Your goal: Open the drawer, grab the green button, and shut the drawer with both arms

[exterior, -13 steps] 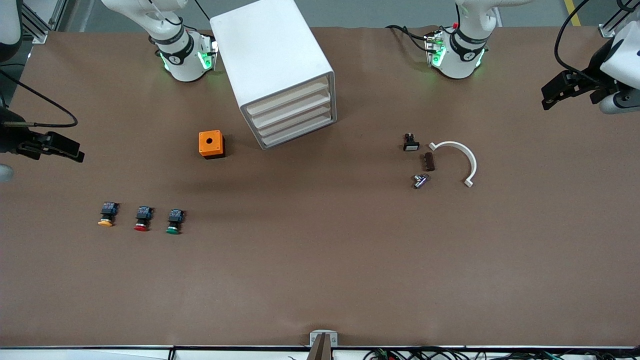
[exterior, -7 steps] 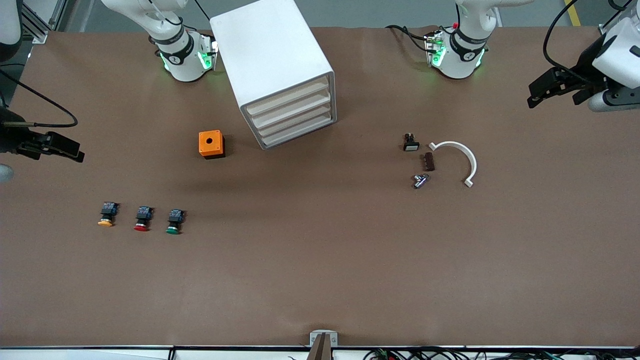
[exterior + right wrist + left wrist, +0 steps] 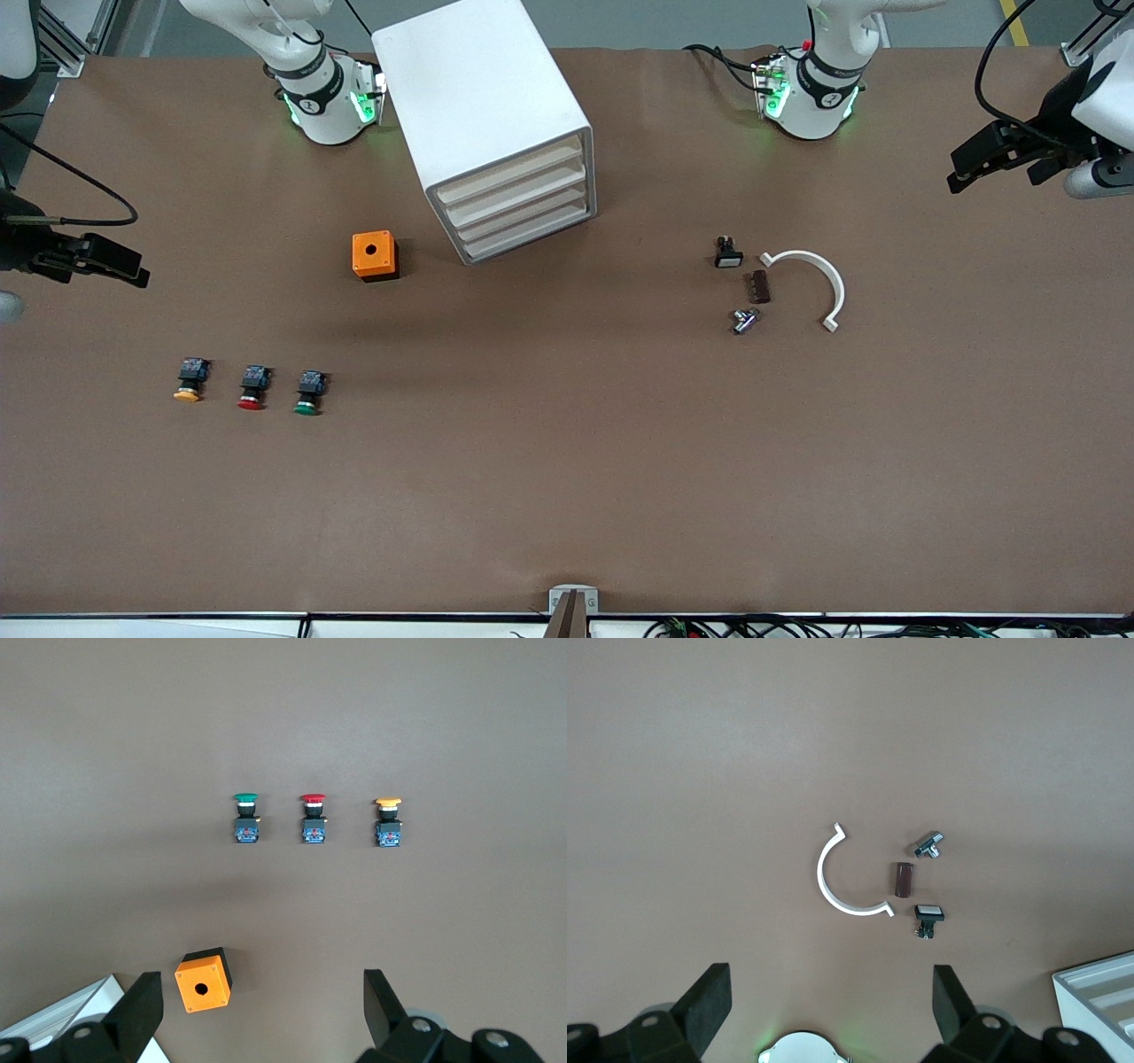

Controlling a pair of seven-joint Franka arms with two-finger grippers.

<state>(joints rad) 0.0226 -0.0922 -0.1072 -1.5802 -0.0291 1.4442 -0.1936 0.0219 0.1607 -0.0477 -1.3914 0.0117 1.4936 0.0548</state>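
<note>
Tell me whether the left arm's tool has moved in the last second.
Yes. The left tool first swung toward the left arm's base, then drew back toward the table's end, finishing slightly closer to the bases' edge than before.

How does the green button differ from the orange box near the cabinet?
The green button is small, with a round green cap on a black-and-blue body; the orange box is bigger, a cube with a round hole on top. The button lies nearer the front camera, in a row with two other buttons; the box sits alone beside the cabinet. Both rest untouched on the table.

No legible text, label or number anywhere.
</note>
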